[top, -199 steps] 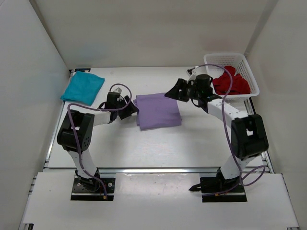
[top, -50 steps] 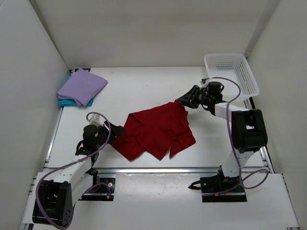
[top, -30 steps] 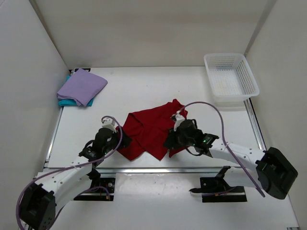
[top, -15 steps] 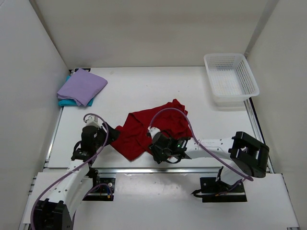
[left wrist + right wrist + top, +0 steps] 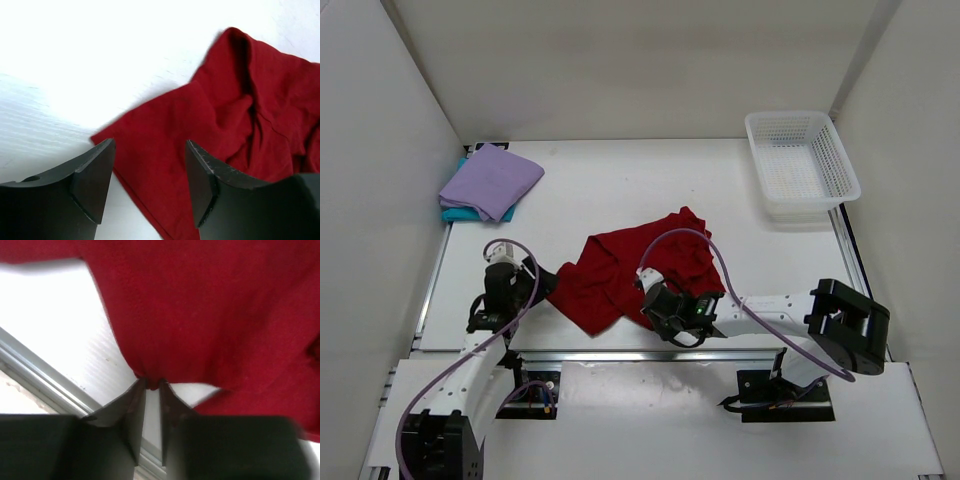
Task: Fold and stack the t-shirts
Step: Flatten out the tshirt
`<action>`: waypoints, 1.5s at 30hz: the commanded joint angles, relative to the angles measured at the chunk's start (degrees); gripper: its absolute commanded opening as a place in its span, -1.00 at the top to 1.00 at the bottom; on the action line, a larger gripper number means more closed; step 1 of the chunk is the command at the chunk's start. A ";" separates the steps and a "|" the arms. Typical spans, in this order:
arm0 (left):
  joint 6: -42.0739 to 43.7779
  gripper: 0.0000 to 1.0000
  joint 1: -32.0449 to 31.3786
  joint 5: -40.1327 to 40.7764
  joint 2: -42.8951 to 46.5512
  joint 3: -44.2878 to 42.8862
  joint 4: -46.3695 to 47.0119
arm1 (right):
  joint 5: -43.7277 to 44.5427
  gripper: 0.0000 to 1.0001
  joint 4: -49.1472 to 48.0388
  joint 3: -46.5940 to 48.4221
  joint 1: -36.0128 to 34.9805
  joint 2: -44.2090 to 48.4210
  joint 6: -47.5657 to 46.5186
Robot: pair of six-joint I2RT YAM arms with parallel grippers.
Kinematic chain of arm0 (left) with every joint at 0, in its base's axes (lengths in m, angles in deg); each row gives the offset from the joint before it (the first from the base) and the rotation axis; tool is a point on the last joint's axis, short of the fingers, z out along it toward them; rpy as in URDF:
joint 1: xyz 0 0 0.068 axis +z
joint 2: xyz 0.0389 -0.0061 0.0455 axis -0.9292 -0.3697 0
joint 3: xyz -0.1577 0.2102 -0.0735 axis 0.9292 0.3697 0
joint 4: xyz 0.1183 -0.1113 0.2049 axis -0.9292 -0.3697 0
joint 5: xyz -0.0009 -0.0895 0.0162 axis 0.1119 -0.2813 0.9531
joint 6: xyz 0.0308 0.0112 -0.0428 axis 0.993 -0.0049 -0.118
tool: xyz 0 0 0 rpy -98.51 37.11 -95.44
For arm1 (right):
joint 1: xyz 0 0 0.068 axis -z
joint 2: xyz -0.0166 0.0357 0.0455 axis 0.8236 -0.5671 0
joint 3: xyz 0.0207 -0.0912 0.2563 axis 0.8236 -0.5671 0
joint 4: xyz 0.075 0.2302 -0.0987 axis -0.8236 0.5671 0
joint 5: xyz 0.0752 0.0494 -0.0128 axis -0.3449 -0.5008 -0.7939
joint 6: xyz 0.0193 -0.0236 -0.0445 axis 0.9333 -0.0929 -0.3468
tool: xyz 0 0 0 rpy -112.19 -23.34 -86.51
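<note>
The dark red t-shirt (image 5: 620, 265) lies crumpled on the white table, in the middle near the front edge. My right gripper (image 5: 650, 302) is shut on its near hem; in the right wrist view the cloth (image 5: 200, 315) bunches into the closed tips (image 5: 151, 385). My left gripper (image 5: 542, 284) is open at the shirt's left corner. In the left wrist view that corner (image 5: 165, 135) lies flat between and just past the spread fingers (image 5: 150, 167), untouched. The lavender t-shirt (image 5: 492, 178) lies folded on the teal one (image 5: 454, 212) at the far left.
A white mesh basket (image 5: 802, 160) stands at the back right with nothing in it. The table's metal front rail (image 5: 620, 353) runs just in front of my right gripper, seen also in the right wrist view as the rail (image 5: 30, 375).
My right gripper has swung in low to the red shirt's near hem and closed on it. My left gripper has drawn back slightly to the left and stayed open.
</note>
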 commanded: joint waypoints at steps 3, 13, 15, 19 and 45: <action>0.98 -0.36 0.61 3.39 -2.07 0.78 -0.23 | 4.78 1.00 0.93 -2.02 1.17 4.83 0.30; 1.24 -0.22 -2.55 5.34 -4.89 1.13 0.03 | -2.32 1.00 11.39 -4.92 24.87 40.25 0.21; 1.16 -0.24 -2.46 5.34 -4.89 1.22 0.03 | -4.79 1.00 14.97 -4.48 28.75 43.08 0.12; 1.15 -0.27 -1.67 4.72 -3.66 1.57 0.21 | -0.75 1.00 22.46 -2.03 35.34 50.36 2.14; -3.77 1.00 2.46 -7.83 -11.29 -21.14 4.97 | -25.28 1.00 7.78 24.56 51.18 33.18 -0.23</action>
